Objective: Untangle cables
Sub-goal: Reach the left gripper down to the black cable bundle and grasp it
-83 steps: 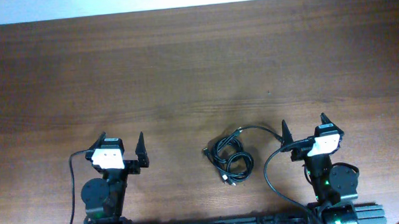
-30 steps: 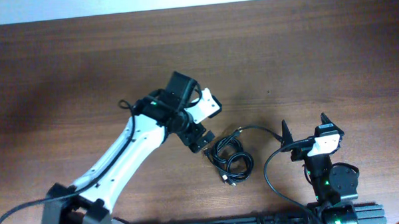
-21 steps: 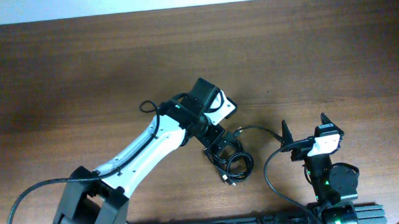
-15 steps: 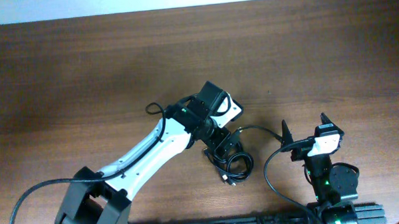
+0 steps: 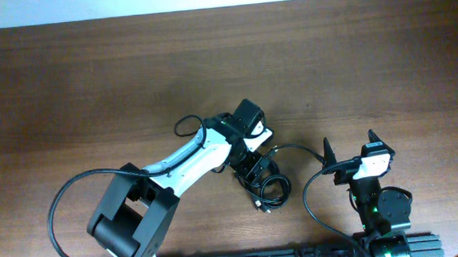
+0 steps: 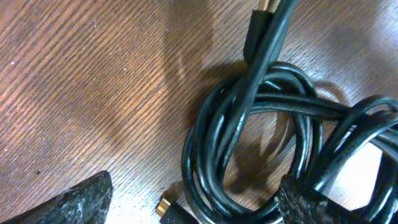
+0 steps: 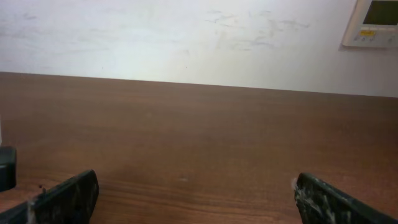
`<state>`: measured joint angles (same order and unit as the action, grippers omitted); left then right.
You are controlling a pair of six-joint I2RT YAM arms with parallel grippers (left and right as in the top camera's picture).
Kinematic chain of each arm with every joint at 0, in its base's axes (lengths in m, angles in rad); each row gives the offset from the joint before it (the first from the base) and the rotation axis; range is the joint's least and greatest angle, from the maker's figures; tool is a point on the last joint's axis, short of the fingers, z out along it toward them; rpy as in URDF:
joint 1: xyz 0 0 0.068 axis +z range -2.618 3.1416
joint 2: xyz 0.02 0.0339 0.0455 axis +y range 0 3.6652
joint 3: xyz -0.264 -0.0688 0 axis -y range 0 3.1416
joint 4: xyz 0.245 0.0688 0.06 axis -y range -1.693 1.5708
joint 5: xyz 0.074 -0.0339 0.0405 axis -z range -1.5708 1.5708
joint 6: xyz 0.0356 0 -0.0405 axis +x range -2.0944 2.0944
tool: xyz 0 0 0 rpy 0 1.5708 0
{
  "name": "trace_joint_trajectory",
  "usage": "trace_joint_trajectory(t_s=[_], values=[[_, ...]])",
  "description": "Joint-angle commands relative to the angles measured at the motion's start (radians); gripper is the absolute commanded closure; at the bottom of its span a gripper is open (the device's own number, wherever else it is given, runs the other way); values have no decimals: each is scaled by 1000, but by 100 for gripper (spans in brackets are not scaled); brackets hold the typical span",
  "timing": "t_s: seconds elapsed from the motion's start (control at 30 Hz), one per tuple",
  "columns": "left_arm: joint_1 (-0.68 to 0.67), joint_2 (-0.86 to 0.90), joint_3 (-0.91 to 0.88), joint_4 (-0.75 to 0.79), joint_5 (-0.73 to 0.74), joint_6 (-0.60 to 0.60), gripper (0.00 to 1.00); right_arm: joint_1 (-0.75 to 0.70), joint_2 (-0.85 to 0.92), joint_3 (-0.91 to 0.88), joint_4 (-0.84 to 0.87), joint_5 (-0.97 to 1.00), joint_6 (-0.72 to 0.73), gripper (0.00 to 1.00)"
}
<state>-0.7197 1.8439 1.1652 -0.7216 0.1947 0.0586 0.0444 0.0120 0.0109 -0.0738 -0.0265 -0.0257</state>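
Note:
The cables (image 5: 268,184) lie as a tangle of thin black loops near the table's front middle. In the left wrist view the cables (image 6: 249,143) fill the right half of the frame, looped over each other, with gold-tipped plugs at the top and bottom. My left gripper (image 5: 249,167) is down over the tangle's left part, open, its fingertips (image 6: 193,202) on either side of the loops. My right gripper (image 5: 347,151) is open and empty to the right of the tangle, above bare table (image 7: 193,199).
The brown wooden table (image 5: 135,78) stretches back to a white wall (image 7: 186,37). The right arm's thicker black wire (image 5: 312,198) curves beside the tangle. A wall panel (image 7: 376,22) shows at the far right.
My left arm has swung from the front left across to the tangle and lowered its gripper over it. The right arm has not moved.

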Motion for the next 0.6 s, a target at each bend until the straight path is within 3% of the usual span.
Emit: trace_joint_trajectory(t_s=[0.0, 0.33, 0.5, 0.57], values=[[0, 11, 5, -5, -43, -6, 12, -6, -6, -5, -5, -2, 4, 1], [0, 17, -42, 43, -43, -6, 8, -6, -6, -5, -5, -2, 4, 1], [0, 41, -56, 56, -43, -6, 15, -6, -6, -5, -5, -2, 4, 1], [0, 41, -58, 63, -43, -6, 27, -6, -6, -5, -5, -2, 4, 1]])
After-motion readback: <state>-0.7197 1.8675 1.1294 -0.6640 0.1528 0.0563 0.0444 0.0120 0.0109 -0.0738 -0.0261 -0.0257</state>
